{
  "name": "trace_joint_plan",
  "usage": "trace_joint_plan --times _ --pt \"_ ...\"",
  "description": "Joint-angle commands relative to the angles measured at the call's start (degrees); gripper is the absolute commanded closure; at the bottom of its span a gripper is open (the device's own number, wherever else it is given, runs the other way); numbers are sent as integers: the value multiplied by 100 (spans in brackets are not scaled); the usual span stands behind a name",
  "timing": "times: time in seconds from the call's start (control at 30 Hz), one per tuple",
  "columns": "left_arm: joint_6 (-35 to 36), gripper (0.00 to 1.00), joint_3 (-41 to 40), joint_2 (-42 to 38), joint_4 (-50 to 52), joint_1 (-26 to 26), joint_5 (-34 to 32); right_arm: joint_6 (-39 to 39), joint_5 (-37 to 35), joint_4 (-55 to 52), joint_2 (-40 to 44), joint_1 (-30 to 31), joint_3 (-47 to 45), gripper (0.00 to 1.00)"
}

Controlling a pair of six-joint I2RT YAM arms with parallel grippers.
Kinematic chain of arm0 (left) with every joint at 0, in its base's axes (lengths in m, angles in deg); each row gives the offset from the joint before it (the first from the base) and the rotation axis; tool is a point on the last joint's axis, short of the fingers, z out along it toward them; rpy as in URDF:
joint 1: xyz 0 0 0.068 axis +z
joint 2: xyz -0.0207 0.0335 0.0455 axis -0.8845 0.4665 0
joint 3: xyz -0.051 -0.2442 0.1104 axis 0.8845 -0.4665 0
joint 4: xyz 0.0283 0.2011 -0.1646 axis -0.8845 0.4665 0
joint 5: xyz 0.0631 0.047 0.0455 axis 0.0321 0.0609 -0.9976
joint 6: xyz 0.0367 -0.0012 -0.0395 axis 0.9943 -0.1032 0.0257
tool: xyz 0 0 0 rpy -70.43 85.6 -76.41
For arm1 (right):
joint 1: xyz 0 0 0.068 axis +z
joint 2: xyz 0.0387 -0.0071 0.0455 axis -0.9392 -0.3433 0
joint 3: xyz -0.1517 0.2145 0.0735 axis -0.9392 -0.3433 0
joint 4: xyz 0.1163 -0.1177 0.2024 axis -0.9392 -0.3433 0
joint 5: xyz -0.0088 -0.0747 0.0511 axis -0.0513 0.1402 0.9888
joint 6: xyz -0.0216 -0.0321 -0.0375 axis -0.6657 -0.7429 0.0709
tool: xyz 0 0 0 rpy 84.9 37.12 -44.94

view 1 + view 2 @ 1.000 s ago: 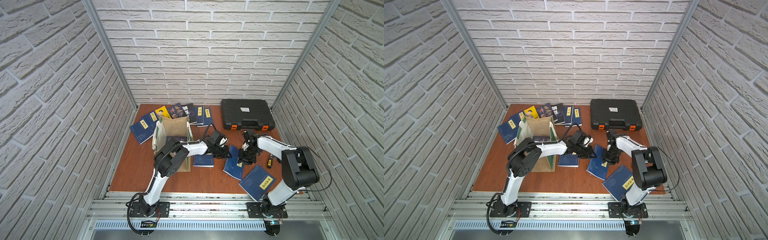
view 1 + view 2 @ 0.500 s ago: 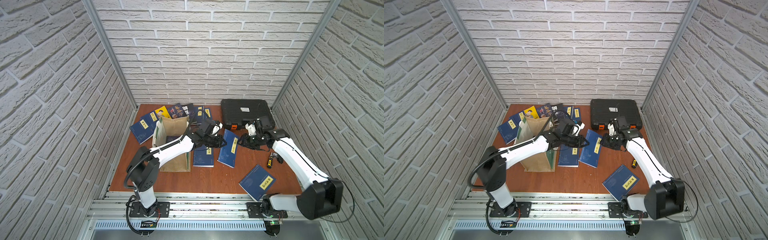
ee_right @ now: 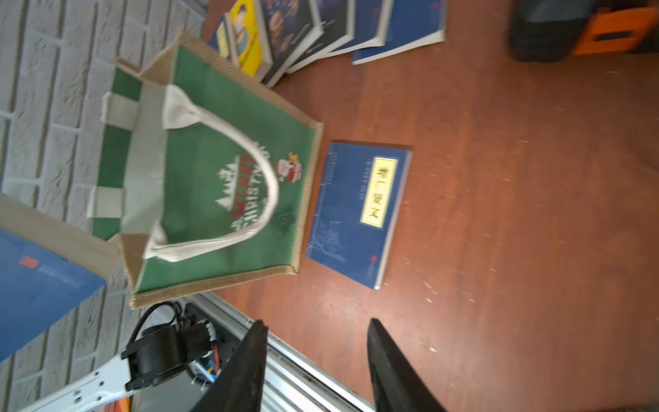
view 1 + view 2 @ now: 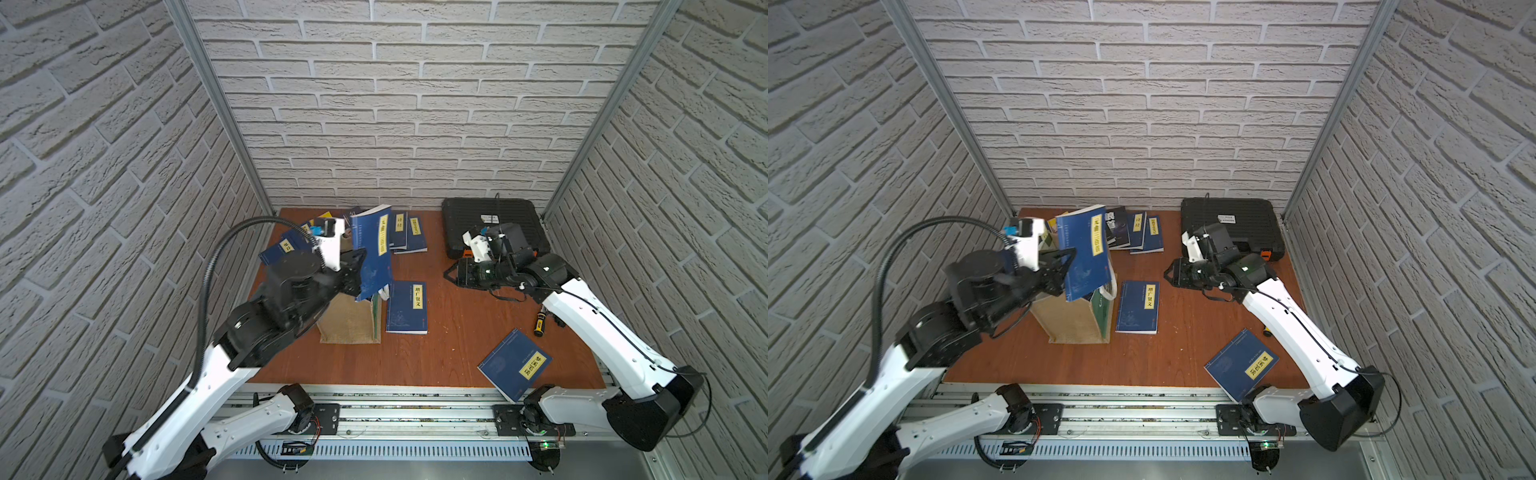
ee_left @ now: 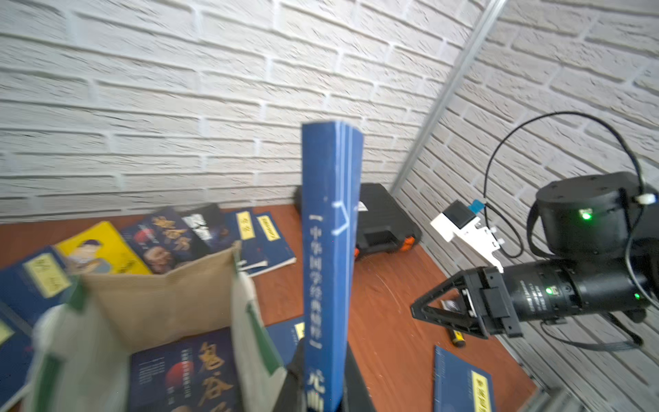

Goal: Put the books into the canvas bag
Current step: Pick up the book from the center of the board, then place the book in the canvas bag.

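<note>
My left gripper [image 4: 357, 270] [image 4: 1065, 266] [image 5: 326, 356] is shut on a navy book [image 4: 376, 249] [image 4: 1088, 253] [image 5: 330, 249], which it holds upright by the spine above the mouth of the canvas bag [image 4: 349, 320] [image 4: 1071, 320] [image 5: 160, 296] [image 3: 221, 178]. A dark gold-lettered book [image 5: 189, 371] lies inside the bag. To the right, my right gripper [image 4: 451, 274] [image 4: 1169, 272] [image 3: 315, 326] hangs open and empty above the table. Other books lie flat: one [image 4: 407, 307] [image 3: 360, 210] beside the bag, one [image 4: 515, 365] near the front edge, several [image 4: 405, 232] along the back.
A black case [image 4: 492, 224] [image 4: 1229, 224] with orange latches sits at the back right, behind the right wrist. A small screwdriver [image 4: 539, 324] lies by the right arm. Brick walls close in three sides, and a metal rail [image 4: 415, 399] runs along the front.
The left gripper has carried the navy book up and leftward from the table's middle to above the bag. The right gripper has spread its jaws and risen.
</note>
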Motion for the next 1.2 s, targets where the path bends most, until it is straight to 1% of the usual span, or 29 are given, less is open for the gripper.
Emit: trace_joint_plan --times 0.0,0.07,0.13,0.2,0.33,0.4,0.43,0.5,0.53,0.6,0.67,0.73,0.77,0.83,0.9,0.97,1.07,1.17 --pt "145 100 -169 -310 578 11 -1352 222 9 629 -666 696 639 51" --pt "78 100 -106 -507 1001 19 -1615 131 32 592 -1295 1085 1282 48" --pt "-3 100 -17 -625 1314 19 -1741 71 64 485 -1857 1300 1874 46" --pt "-88 100 54 -801 1572 23 -1793 93 222 475 -2275 1391 2279 44" --pt "-290 100 203 -914 1992 28 -2018 120 103 408 -2714 1442 2556 43" --pt "-323 100 291 -891 2127 28 -2101 42 17 310 -2816 1437 2594 44" --pt "-308 100 320 -868 2168 28 -2124 -2 -11 261 -2853 1437 2591 45" --pt "-224 100 360 -783 2189 28 -2204 -87 -45 173 -2906 1429 2591 52" --pt "-201 100 401 -714 2181 28 -2250 -137 -60 141 -2915 1430 2582 57" --pt "-144 100 541 -611 2138 28 -2274 -210 -88 135 -2881 1428 2516 70" --pt "-77 100 776 -212 2082 26 -2212 -242 -109 216 -2838 1431 2404 84" --pt "20 100 1087 133 2040 35 -2067 -266 -62 273 -2811 1428 2347 92" --pt "85 100 1255 333 2048 61 -1961 -294 -47 275 -2808 1430 2347 94" --pt "180 100 1565 735 2065 174 -1630 -344 -42 239 -2797 1421 2369 94" --pt "212 100 1807 1154 2075 465 -1049 -407 -48 213 -2763 1419 2366 94" --pt "147 100 1941 1529 2016 973 -119 -469 -108 174 -2722 1407 2348 94" --pt "-136 100 1848 1914 1754 1785 1490 -536 -187 170 -2638 1360 2268 94" --pt "-326 100 1564 2132 1449 2345 2543 -563 -215 185 -2544 1314 2150 94"
